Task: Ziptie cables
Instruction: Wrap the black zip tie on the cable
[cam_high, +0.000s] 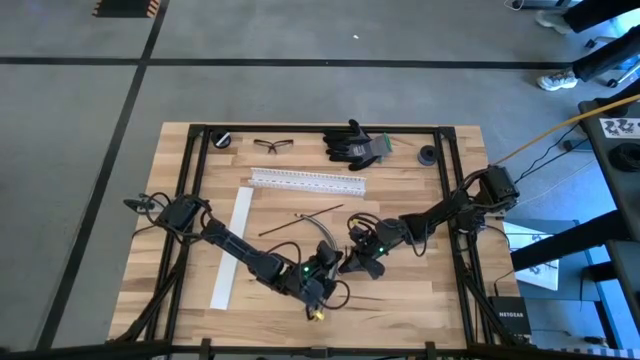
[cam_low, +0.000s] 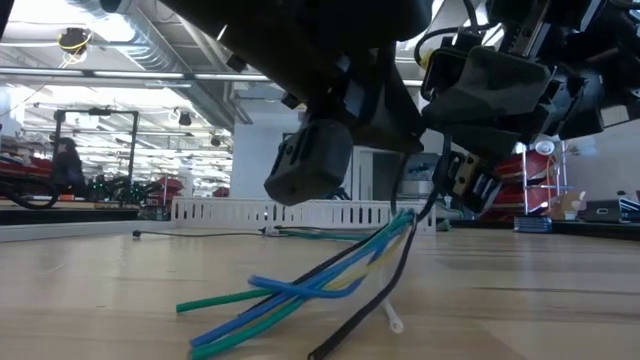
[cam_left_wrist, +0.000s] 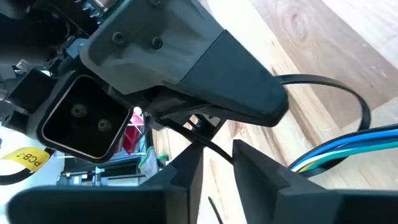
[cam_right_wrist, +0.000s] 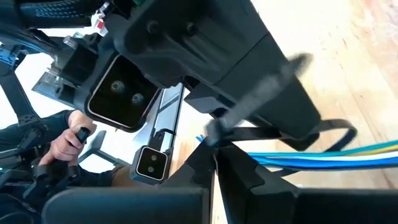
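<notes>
**A:** While both arms crowd the lower centre of the light wooden table (cam_high: 180, 300), what's around them?

**B:** Along the top edge of the high view:
- two small black round pieces, one left (cam_high: 221, 138) and one right (cam_high: 428, 155)
- one pair of clear safety glasses (cam_high: 275, 145)
- one pair of black gloves (cam_high: 355, 143)

Below those sits one white slotted plastic rail (cam_high: 307, 181). One long flat white strip (cam_high: 232, 248) lies at the left. A person's hand (cam_right_wrist: 65, 140) shows at the left of the right wrist view, beyond the table.

**A:** Cables?

**B:** A bundle of thin blue, green and yellow cables (cam_low: 300, 285) is in the low view's centre. Its near ends are on the wood and its middle is lifted under the grippers. I can't count them exactly. One thin dark zip tie lies mid-table, just above the grippers. A black flat strap (cam_left_wrist: 336, 87) loops over the bundle.

**A:** Grippers?

**B:** The left gripper (cam_left_wrist: 214, 168) is parted narrowly, with a thin black strand running through the gap. The right gripper (cam_right_wrist: 212, 162) is pinched tight on the strap's end. Each arm's body blocks the other's wrist view.
</notes>
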